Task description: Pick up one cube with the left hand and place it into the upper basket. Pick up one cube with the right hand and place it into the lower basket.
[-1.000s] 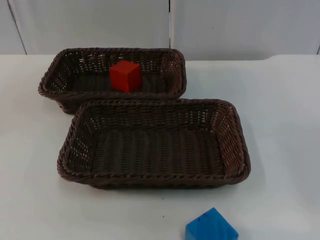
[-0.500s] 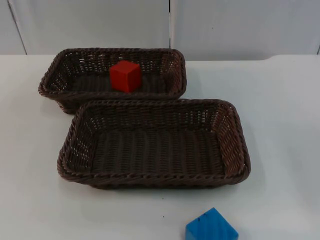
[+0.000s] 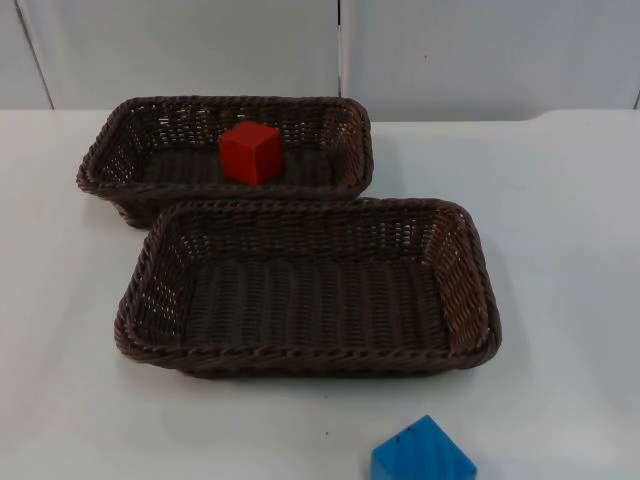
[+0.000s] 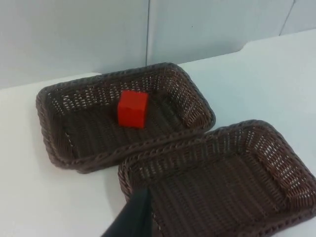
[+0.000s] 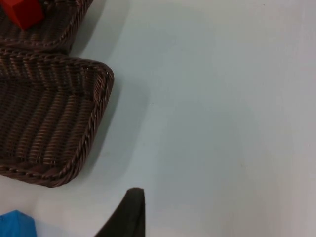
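A red cube sits inside the upper brown wicker basket, near its middle. The lower wicker basket, just in front of it, holds nothing. A blue cube lies on the white table in front of the lower basket, at the picture's edge. My left gripper hangs high in front of the baskets, looking toward the red cube in the upper basket. My right gripper hovers over bare table to the right of the lower basket, with the blue cube off to one side of it.
The two baskets touch along their long sides. White table top stretches right of the baskets, and a narrower strip runs left of them. The grey partition wall closes off the back.
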